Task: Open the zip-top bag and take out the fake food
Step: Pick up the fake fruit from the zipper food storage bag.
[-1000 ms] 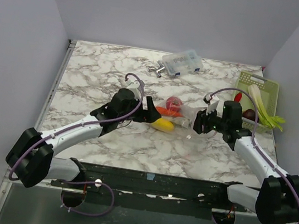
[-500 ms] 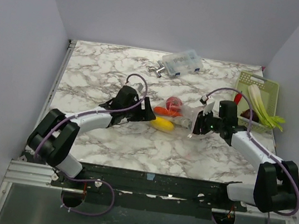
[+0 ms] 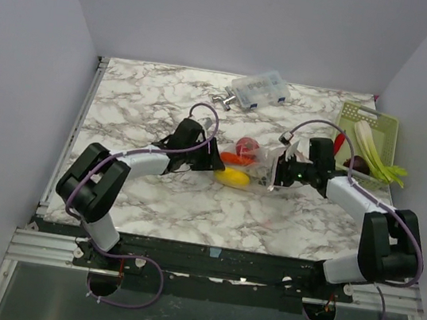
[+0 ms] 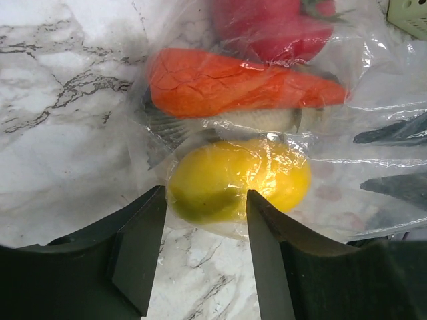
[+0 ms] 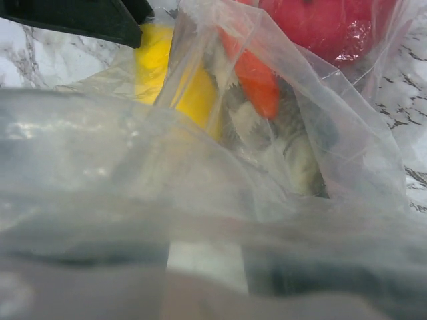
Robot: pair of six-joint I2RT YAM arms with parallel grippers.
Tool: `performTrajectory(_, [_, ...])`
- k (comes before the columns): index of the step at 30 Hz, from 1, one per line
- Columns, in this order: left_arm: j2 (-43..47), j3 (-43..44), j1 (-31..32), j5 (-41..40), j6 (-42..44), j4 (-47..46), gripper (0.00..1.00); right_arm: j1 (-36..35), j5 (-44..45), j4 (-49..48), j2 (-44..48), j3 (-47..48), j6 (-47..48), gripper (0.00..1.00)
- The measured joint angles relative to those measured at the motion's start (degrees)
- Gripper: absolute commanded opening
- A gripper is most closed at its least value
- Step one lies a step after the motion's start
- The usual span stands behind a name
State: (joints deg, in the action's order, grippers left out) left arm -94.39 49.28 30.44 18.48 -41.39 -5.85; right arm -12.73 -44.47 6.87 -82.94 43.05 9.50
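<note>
The clear zip-top bag (image 3: 259,169) lies mid-table between my two grippers. Inside it are fake food pieces: a yellow lemon (image 4: 240,183), an orange carrot (image 4: 240,90) and a red piece (image 4: 273,27). My left gripper (image 3: 213,162) is at the bag's left end. Its fingers (image 4: 140,247) stand apart on either side of the lemon's near tip, with film between them. My right gripper (image 3: 276,173) is at the bag's raised right end. There the film (image 5: 320,133) drapes over the camera, and its fingers (image 5: 320,280) show blurred and apart.
A green basket (image 3: 387,126) at the right edge holds a pale stalk (image 3: 369,143), a dark purple piece (image 3: 355,162) and a red piece (image 3: 340,139). A clear box (image 3: 260,89) and a metal fitting (image 3: 224,98) sit at the back.
My left arm has moved down at the bag's left end and its jaws have narrowed around the lemon's tip. The right gripper has shifted slightly left with the bag's end.
</note>
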Motion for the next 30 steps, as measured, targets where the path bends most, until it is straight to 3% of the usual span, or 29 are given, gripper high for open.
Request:
performTrajectory(17, [-2.7,2.1,1.1,1.7,-0.1,2.1,0.38,-1.7,-4.5,-0.9,-5.2,1.9,-0.1,0.48])
performTrajectory(30, [-5.1,4.6,3.7,1.7,-0.4,3.5,0.37,-1.8,-5.2,-1.2,-6.5,1.9,0.0,0.52])
